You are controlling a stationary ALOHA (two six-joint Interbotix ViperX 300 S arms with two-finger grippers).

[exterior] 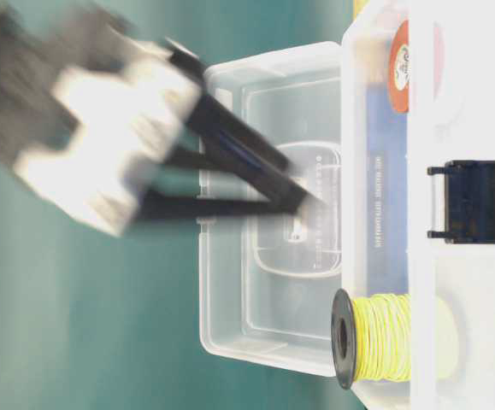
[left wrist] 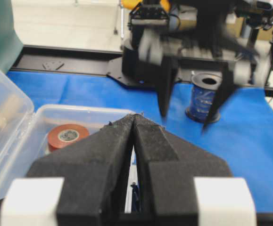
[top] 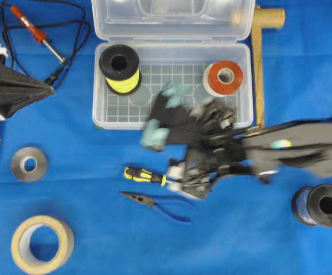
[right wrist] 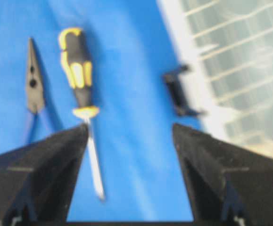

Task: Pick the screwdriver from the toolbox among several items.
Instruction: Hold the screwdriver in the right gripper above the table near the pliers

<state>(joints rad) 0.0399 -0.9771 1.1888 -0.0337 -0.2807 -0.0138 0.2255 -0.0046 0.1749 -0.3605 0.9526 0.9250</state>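
The screwdriver (top: 144, 175), with its yellow-and-black handle and thin silver shaft, lies flat on the blue cloth in front of the toolbox (top: 171, 121), outside it. The right wrist view shows the screwdriver (right wrist: 79, 80) beside the left fingertip, untouched. My right gripper (top: 161, 116) hovers motion-blurred over the toolbox's front edge; its jaws (right wrist: 129, 129) stand wide open with the screwdriver's shaft showing between them. My left gripper (top: 51, 89) rests at the far left, away from the box, its fingers (left wrist: 135, 117) pressed together on nothing.
A yellow wire spool (top: 120, 67) and a red tape roll (top: 224, 78) sit in the toolbox. Blue-handled pliers (top: 154, 203) lie just below the screwdriver. A soldering iron (top: 36, 31), grey ring (top: 29, 164), masking tape (top: 42, 243), dark spool (top: 320, 204) and wooden mallet (top: 259, 63) surround them.
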